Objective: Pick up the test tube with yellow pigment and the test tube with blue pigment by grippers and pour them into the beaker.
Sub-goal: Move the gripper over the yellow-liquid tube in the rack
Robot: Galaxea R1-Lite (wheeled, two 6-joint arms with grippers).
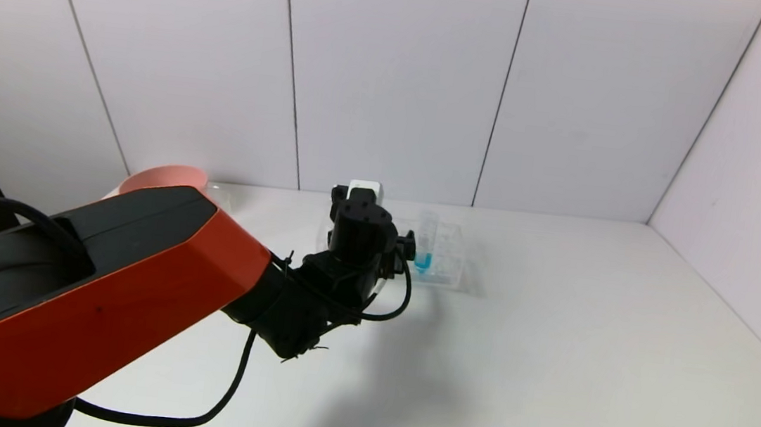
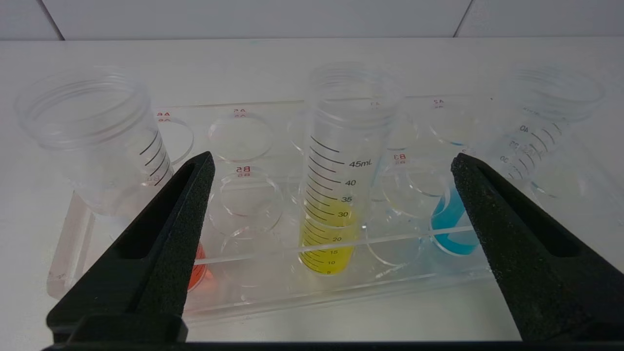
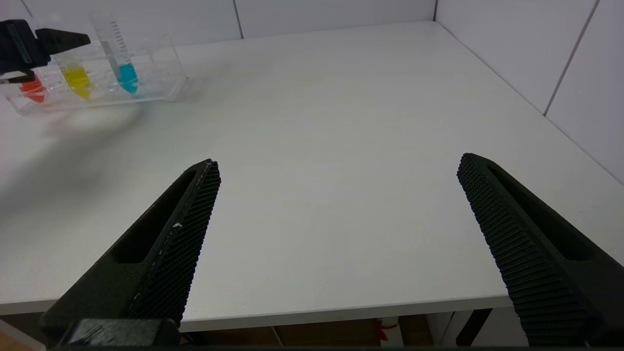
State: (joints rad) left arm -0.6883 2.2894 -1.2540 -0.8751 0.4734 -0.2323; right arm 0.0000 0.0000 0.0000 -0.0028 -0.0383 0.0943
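Yellow-pigment test tube upright in the clear rack, centred between the spread fingers of the left pincer, untouched. Flanked by the blue-pigment test tube, leaning in its slot on one side, and a red-tipped tube on the other, partly hidden behind one black finger. Rack resting on the white counter, near the back wall. Behind the left arm, a pink bowl at the counter's rear. Right pincer also spread wide, holding nothing, low over the counter's near edge, well apart from the rack. Beaker not made out with certainty.
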